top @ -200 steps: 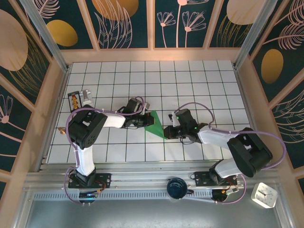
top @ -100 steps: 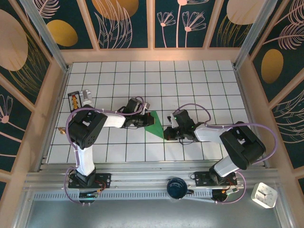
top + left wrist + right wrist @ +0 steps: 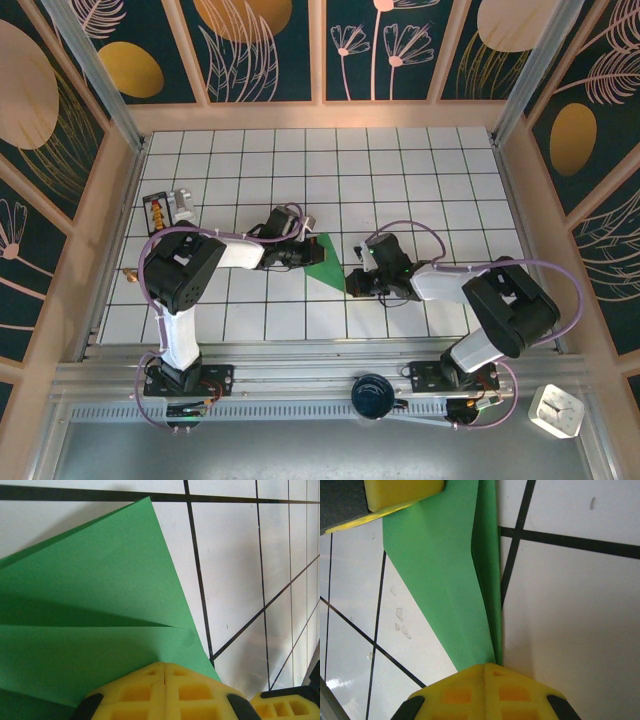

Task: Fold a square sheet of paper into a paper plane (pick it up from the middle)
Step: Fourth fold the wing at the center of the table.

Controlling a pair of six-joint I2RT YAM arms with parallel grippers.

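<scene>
Over the last second the right gripper [image 3: 485,674] has finished closing. Its yellow pads now meet with no gap, and the narrow, pointed end of the square sheet of paper [image 3: 327,262] runs straight into their seam, so it reads as a pinch on that tip. The right arm's elbow has also swung inward toward the centre, while the green paper has hardly shifted. It lies partly folded, with layered flaps, on the tiled table [image 3: 400,170] between the two arms, near the middle. The left gripper [image 3: 165,676] has not moved. Its pads stay pressed together on the opposite edge, with the paper passing under them, most likely clamped. With both ends now secured, the sheet looks ready for the next crease, though a tug could tear the thin tip.
</scene>
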